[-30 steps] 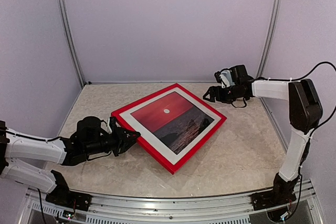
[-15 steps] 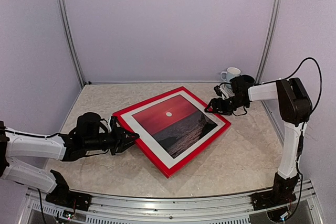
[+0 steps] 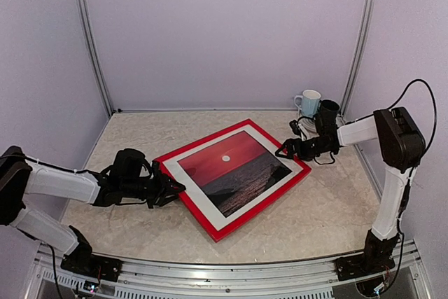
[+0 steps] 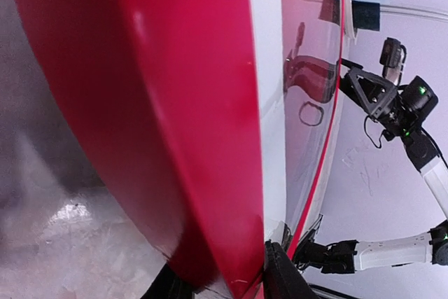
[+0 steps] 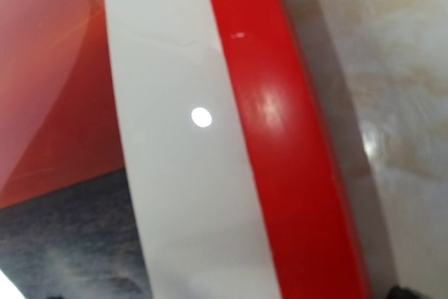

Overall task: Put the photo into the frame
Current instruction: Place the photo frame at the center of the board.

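Progress: photo point(image 3: 227, 171) sits inside frame point(image 3: 260, 204), lying mid table point(image 3: 315, 215); insertion looks done | left gripper point(image 3: 168, 188): narrow jaws astride frame's left corner, grip unclear | right gripper point(image 3: 285, 149): spread wide, empty, at right corner | Remaining: back both away.

A red picture frame point(image 3: 285, 179) lies cornerwise on the marbled table point(image 3: 329, 208), with the sunset photo point(image 3: 229, 167) sitting inside it, its white border showing all round. The left gripper point(image 3: 172, 188) is at the frame's left corner with its jaws on either side of the edge, though whether they pinch it cannot be made out. The right gripper point(image 3: 285, 150) reaches to the frame's right corner with its fingers spread apart, and a light blue mug point(image 3: 307, 101) stands behind that arm near the back wall.
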`<state>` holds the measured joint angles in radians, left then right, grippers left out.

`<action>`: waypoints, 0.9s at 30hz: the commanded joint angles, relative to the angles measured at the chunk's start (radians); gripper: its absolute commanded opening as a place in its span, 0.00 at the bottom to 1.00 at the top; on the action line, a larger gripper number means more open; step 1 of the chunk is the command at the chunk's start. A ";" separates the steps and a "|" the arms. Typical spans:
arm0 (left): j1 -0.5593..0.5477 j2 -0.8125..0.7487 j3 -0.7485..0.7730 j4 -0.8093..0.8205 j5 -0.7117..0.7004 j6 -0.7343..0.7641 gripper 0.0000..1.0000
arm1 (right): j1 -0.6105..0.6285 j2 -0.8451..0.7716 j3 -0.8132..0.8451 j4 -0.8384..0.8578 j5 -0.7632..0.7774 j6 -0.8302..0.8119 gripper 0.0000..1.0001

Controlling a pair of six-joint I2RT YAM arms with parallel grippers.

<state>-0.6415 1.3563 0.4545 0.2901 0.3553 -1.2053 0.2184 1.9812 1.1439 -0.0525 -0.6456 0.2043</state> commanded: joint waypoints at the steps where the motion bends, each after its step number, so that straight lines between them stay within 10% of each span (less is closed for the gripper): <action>1: 0.006 0.078 0.077 0.055 -0.009 0.066 0.32 | 0.030 -0.059 -0.088 -0.038 -0.067 0.049 0.99; 27: 0.160 0.414 0.407 -0.067 -0.002 0.186 0.51 | 0.132 -0.253 -0.368 0.097 0.053 0.205 0.99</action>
<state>-0.4896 1.7233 0.7452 0.1825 0.2970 -1.0744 0.2771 1.7416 0.8246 0.0677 -0.4889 0.3397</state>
